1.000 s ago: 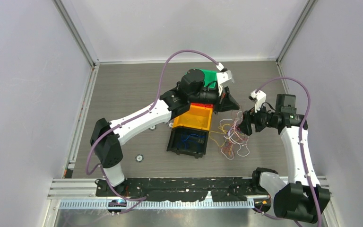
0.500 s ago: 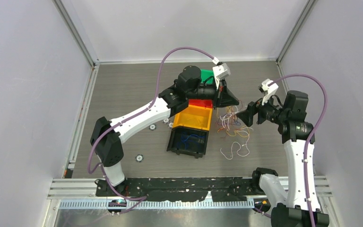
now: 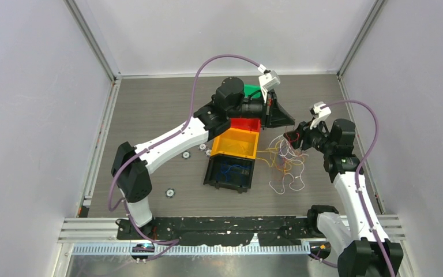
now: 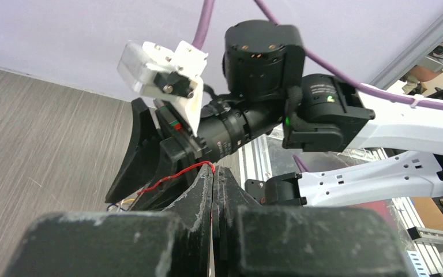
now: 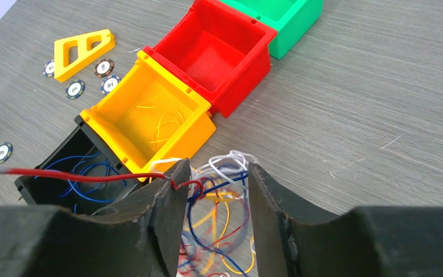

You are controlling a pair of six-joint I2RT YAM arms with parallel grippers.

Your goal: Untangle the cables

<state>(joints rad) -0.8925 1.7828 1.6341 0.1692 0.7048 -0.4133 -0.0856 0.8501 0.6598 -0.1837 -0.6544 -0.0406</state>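
The cables (image 3: 285,164) lie as a loose multi-coloured tangle on the table, right of the bins. My left gripper (image 3: 290,122) hovers above the tangle's far edge, shut on a red cable (image 4: 173,176) at its tips (image 4: 214,172). That red cable (image 5: 63,173) runs taut to my right gripper (image 3: 292,138) and hooks over its left fingertip (image 5: 176,173). The right gripper (image 5: 218,182) is open, with white, blue, yellow and red strands (image 5: 231,213) below, between its fingers. The two grippers are close together.
A row of bins stands left of the tangle: green (image 3: 254,91), red (image 3: 246,124), yellow (image 3: 236,144) holding yellow strands, black (image 3: 229,173) holding blue strands. Poker chips (image 5: 75,89) and a yellow triangle (image 5: 83,49) lie left of the bins.
My right gripper rose off the tangle and drew in close under the left gripper. The left gripper rose slightly. The tangle was pulled up and spread out, and now hangs looser.
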